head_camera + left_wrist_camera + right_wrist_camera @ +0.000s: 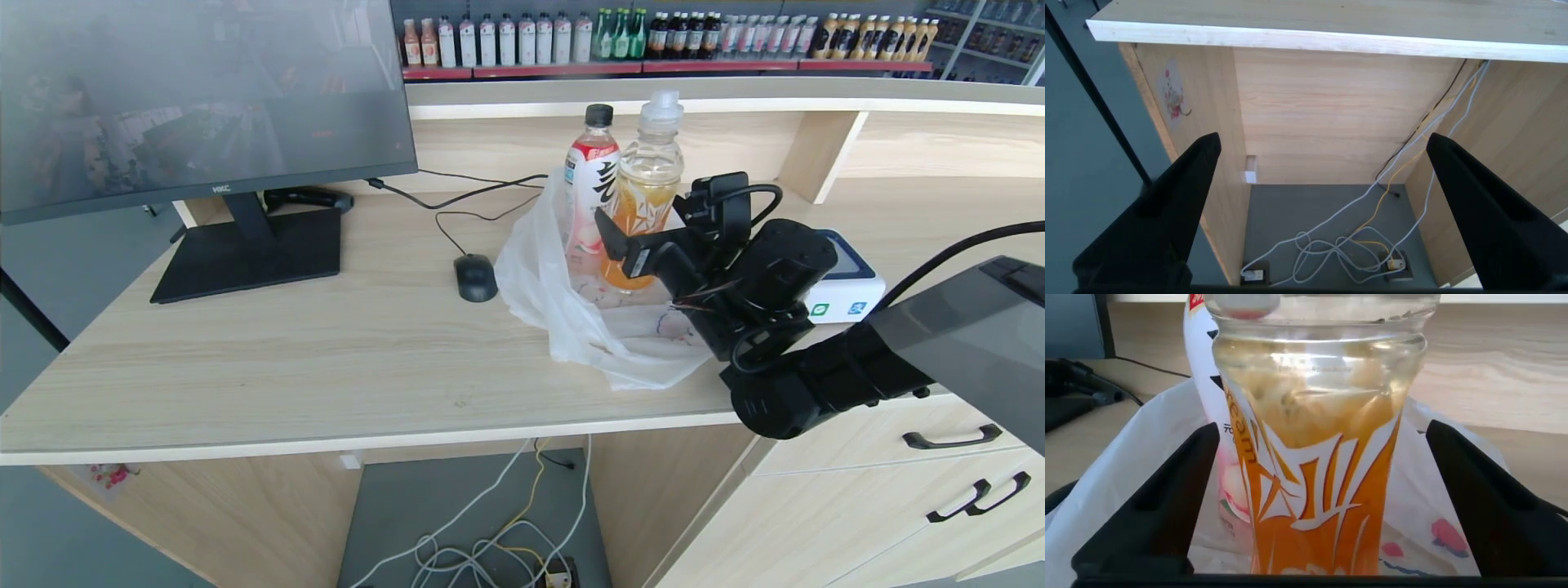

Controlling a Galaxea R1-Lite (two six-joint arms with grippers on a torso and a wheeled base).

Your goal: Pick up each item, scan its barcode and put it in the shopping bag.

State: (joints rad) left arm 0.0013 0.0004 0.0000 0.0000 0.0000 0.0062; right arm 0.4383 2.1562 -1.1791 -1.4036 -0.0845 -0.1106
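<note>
Shopping bag (563, 327) sits on the bench (326, 351), about 2 o'clock from bench centre in the head view, with its white film slumped round two bottles. Scanner box (853, 290) is just beside the bag at its 3 o'clock, partly behind the right arm.

Orange bottle (645, 188) stands upright in the bag, long axis vertical, cap up. The pink bottle (589, 184) is upright too, at its 9 o'clock. Touching or just beside, can't tell.

Right claw (633, 245) lies roughly level, wrist at the orange bottle's 4 o'clock, straddling it at label height. It is spread wide, one finger either side, and the bottle nearly fills the gap. The right wrist view agrees: orange bottle (1315, 498) dead centre. Contact can't be confirmed; I read it as not clamped.

Left claw (1323, 143) is at about bench-top height just off the front edge, spread wide, nothing in it, well apart from the bag. The right arm is the near one.

Judgement: both items look bagged. Any next move should run along the claw's 4–10 o'clock line, since a sideways sweep would likely tip the tall bottle into the pink one.

Mouse (475, 278) is at the bag's 9 o'clock, out of the way.
</note>
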